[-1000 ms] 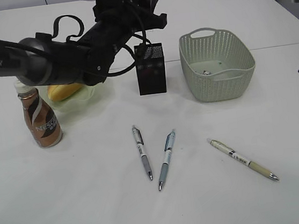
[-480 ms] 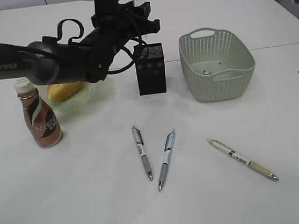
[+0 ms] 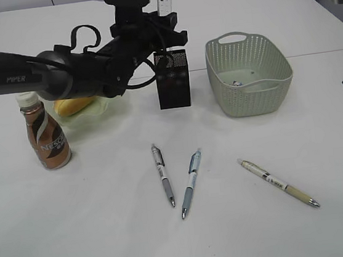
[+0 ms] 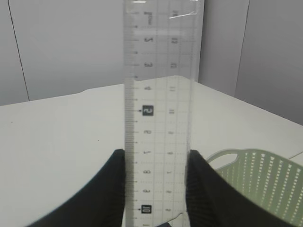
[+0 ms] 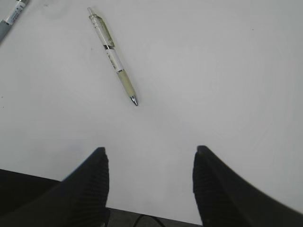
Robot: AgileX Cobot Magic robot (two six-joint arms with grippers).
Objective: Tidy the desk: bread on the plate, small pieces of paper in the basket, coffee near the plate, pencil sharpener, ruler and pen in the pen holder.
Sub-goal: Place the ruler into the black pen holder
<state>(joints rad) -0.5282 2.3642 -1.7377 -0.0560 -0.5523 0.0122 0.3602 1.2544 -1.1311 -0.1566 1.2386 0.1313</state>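
desk (image 3: 109,235) – white | on it – coffee (image 3: 47,138), plate (image 3: 108,108), pen holder (image 3: 172,79), basket (image 3: 249,75), three pens (image 3: 191,183)

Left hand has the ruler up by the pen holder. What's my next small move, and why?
Probably lower the left hand straight down, once the ruler's lower end is centred over the pen holder. The ruler is clamped upright between the fingers, and the exterior view shows it poking up behind the holder. Its lower end is hidden, so check alignment before releasing.

Left tool (image 3: 162,19) — ruler (image 3: 161,3) — lower
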